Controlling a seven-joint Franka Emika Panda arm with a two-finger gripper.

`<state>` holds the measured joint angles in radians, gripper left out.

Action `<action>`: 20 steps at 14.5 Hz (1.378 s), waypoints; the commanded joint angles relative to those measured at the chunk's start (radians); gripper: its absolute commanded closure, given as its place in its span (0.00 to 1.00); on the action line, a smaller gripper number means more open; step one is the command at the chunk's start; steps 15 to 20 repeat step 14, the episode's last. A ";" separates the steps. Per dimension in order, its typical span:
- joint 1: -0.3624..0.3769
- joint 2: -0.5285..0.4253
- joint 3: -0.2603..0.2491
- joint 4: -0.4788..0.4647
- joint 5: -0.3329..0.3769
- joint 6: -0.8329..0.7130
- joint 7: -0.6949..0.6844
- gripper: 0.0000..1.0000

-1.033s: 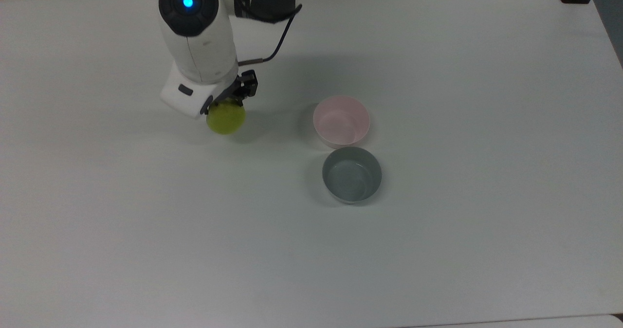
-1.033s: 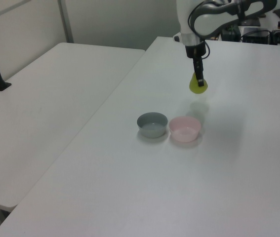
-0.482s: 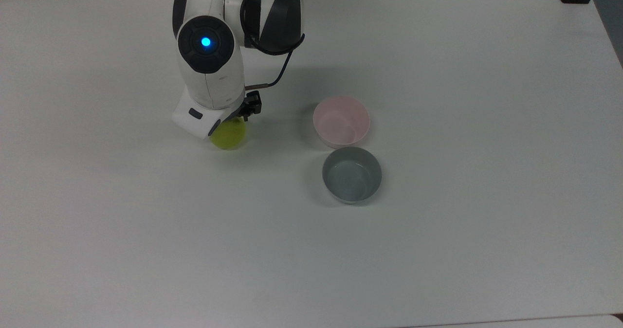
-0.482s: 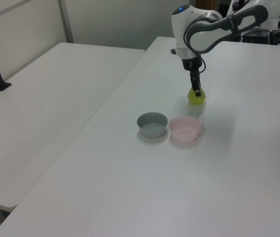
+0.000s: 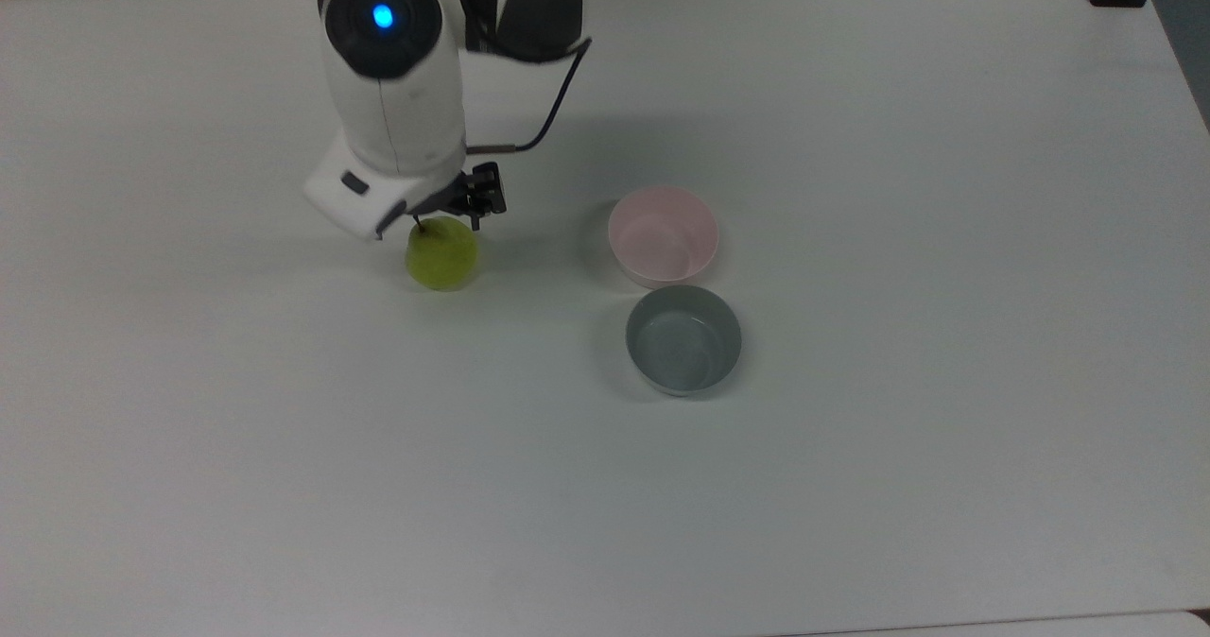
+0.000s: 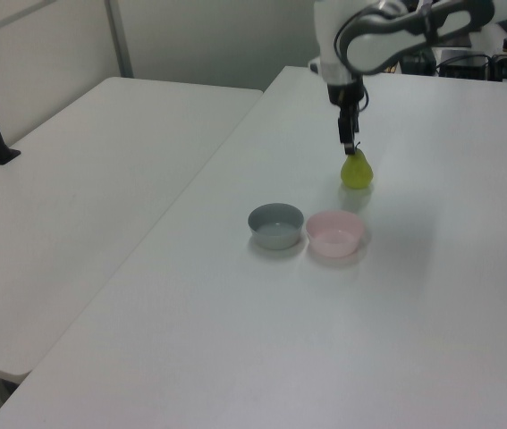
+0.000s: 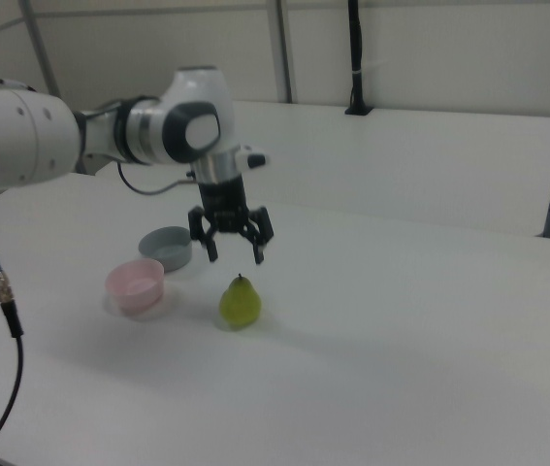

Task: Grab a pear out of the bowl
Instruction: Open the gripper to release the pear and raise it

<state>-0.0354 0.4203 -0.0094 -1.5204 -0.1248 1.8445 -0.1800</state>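
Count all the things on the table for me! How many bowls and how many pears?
Bowls: 2, the pink bowl and the grey bowl
Pears: 1, the pear
Total: 3

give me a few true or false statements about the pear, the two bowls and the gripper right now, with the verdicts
1. The pear stands upright on the table, stem up. True.
2. The gripper is shut on the pear. False: its fingers are spread open just above the pear, not touching it.
3. The pink bowl holds the pear. False: the pink bowl is empty, and the pear sits apart from it, toward the top view's left.
4. The grey bowl sits right beside the pink bowl. True.
5. The grey bowl lies between the pear and the pink bowl. False: in the top view the pink bowl is the nearer of the two to the pear.
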 commanded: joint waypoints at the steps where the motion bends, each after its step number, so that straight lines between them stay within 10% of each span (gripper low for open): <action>1: -0.011 -0.187 -0.006 -0.040 0.086 -0.046 0.076 0.00; 7: -0.008 -0.348 -0.046 -0.046 0.155 -0.208 0.088 0.00; 20: 0.019 -0.365 -0.087 -0.044 0.155 -0.232 0.175 0.00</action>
